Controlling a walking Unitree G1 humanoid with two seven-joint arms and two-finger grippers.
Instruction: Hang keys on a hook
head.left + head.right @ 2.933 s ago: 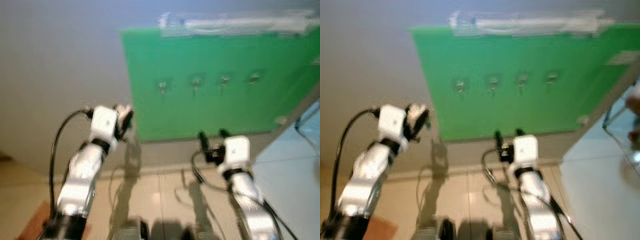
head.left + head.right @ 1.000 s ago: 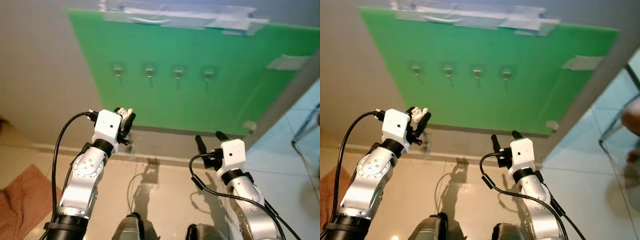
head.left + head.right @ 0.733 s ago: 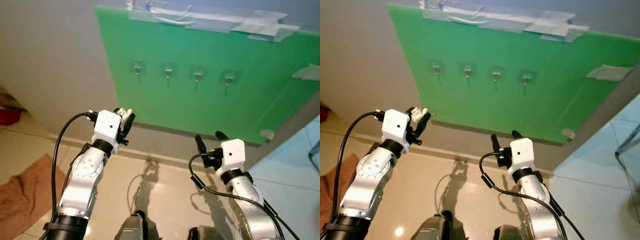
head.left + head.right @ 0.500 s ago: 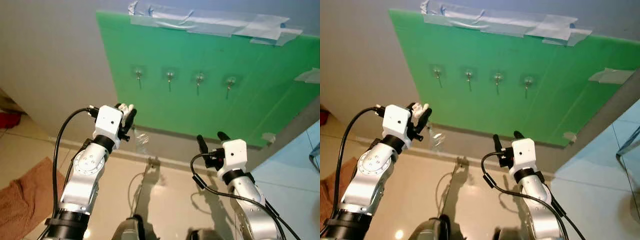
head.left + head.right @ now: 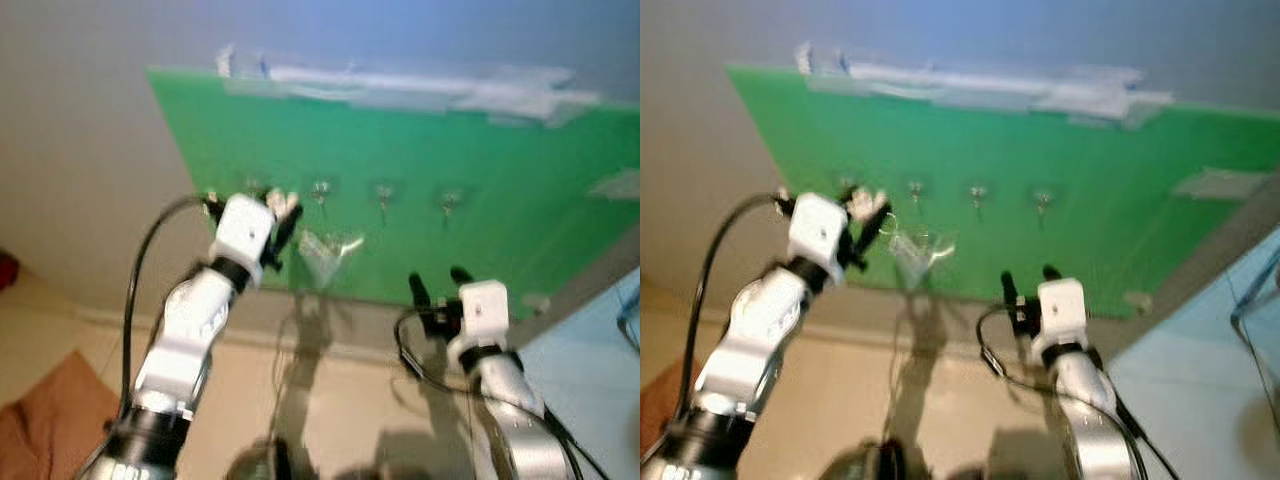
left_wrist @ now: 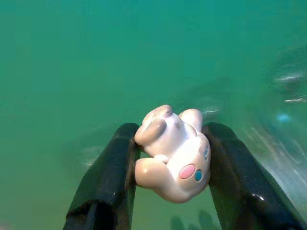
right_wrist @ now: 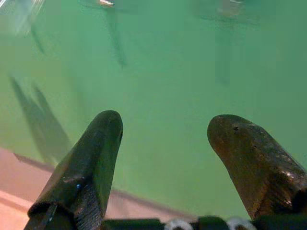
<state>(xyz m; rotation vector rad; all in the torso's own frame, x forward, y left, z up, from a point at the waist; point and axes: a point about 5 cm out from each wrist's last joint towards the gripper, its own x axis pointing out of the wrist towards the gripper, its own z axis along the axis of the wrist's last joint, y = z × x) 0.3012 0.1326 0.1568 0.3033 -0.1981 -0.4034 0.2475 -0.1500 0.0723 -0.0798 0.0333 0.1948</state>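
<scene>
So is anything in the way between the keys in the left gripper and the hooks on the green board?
Nothing visible blocks them. The left gripper holds the keys by a pale keychain figure close to the row of hooks on the green board.

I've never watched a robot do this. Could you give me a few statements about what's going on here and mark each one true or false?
1. The left gripper clamps a small pale figurine. True.
2. The right gripper holds the keys. False: it is open and holds nothing.
3. The green board carries four hooks in a row. True.
4. The board lies flat on the floor. False: it is taped to the wall.
</scene>
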